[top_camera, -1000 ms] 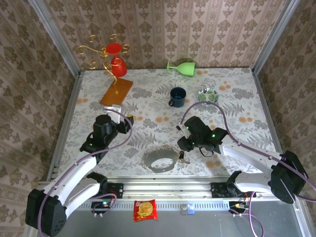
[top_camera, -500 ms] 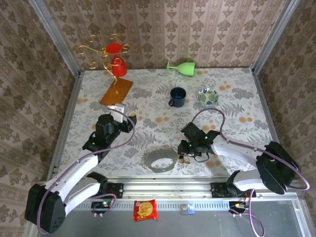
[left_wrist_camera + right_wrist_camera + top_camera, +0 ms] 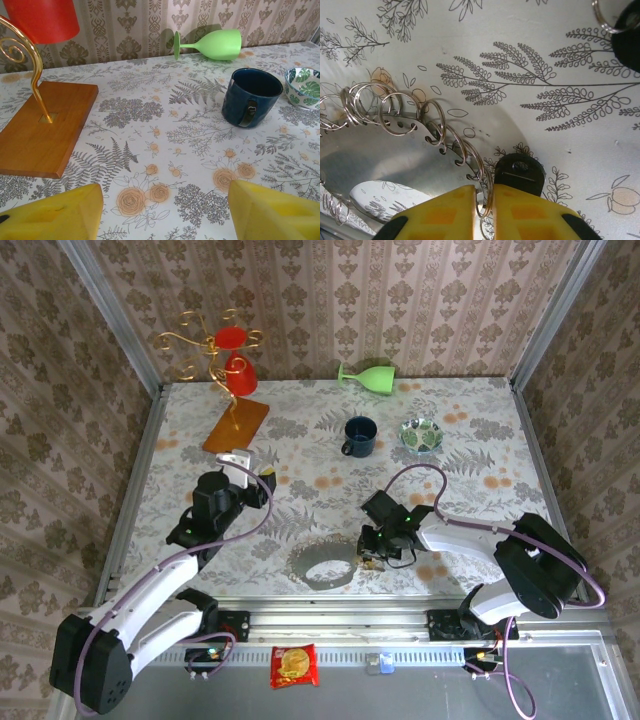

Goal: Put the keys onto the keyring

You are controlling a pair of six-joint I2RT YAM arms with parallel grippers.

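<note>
The keyring [image 3: 303,558] is a flat silvery loop lying near the table's front edge, hung with several small wire rings [image 3: 395,112]. My right gripper [image 3: 372,552] is low at its right side. In the right wrist view its yellow jaws [image 3: 486,192] are pressed almost together on one thin wire ring of the keyring. A black-headed key [image 3: 520,172] lies against the right finger. Another key [image 3: 626,32] with its own small ring lies at the top right. My left gripper [image 3: 262,485] hovers open over bare tablecloth, its fingers [image 3: 55,215] far apart.
A blue mug [image 3: 359,435] and a leaf-patterned bowl [image 3: 421,432] stand mid-table. A green glass [image 3: 368,375] lies on its side at the back. The gold wire stand on a wooden base [image 3: 236,425] carries a red glass [image 3: 232,340] at the back left.
My right gripper has moved down to the keyring's right edge and closed its jaws on a wire ring. The left arm has barely moved.
</note>
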